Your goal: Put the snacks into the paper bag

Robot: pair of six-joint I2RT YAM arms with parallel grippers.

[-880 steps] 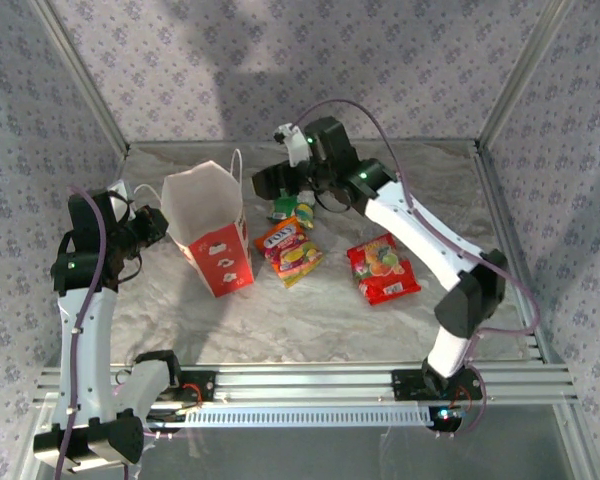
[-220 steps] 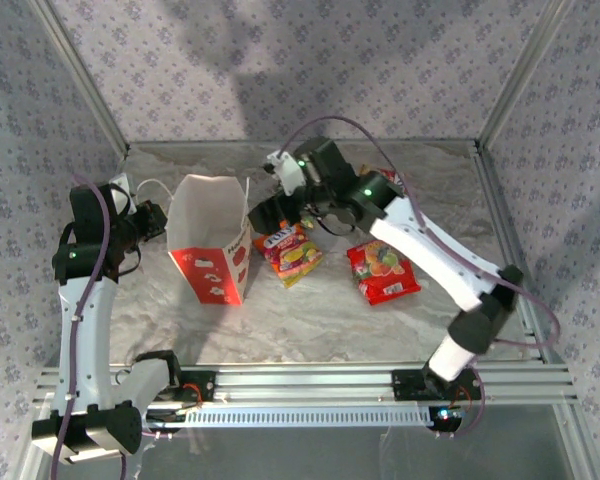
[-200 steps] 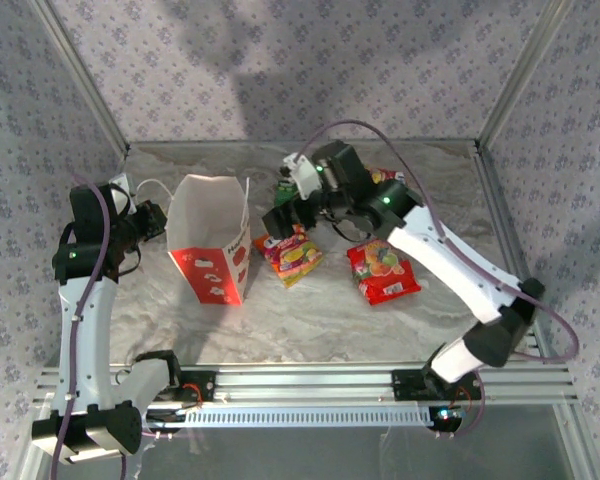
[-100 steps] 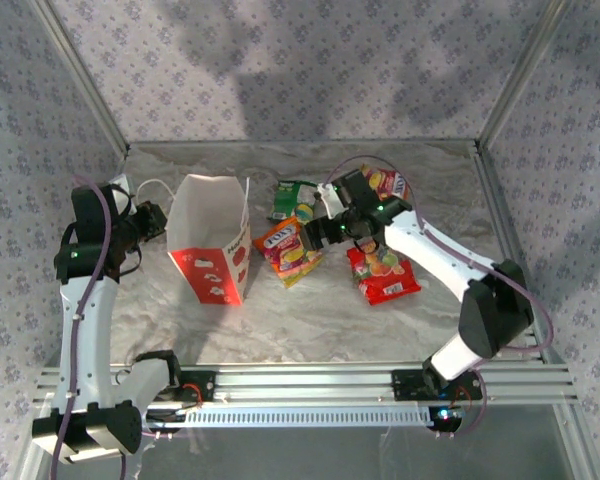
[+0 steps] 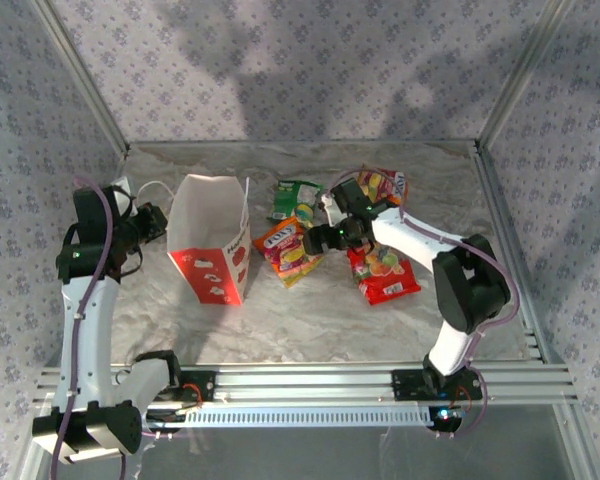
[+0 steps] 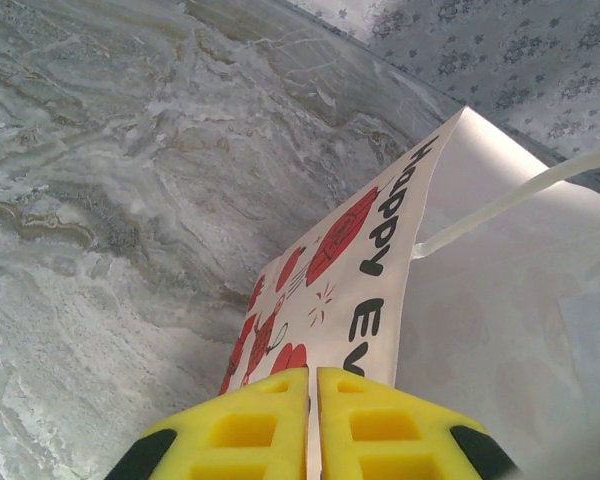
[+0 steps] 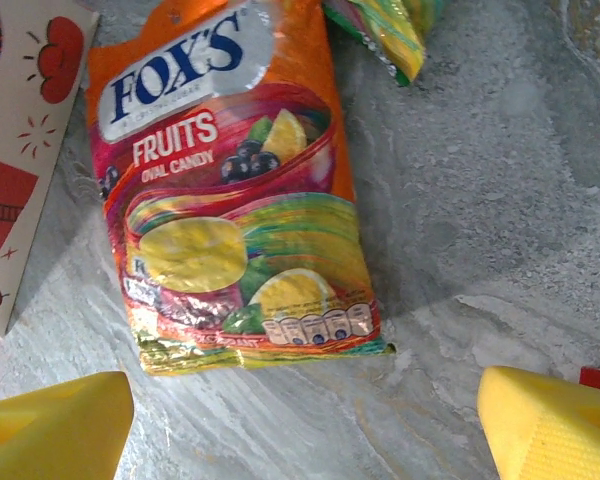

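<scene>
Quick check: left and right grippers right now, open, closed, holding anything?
Left gripper: jaws closed on the rim of the paper bag.
Right gripper: jaws open, holding nothing, facing the orange-pink snack packet.

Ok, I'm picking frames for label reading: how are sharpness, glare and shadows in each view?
Right wrist: the orange packet is sharp, print legible, slight sheen on the foil; the yellow fingers at the bottom corners are soft. Left wrist: the paper bag lettering is crisp, its inside washed pale. Top external: even light, broad soft shadows on the back wall.
</scene>
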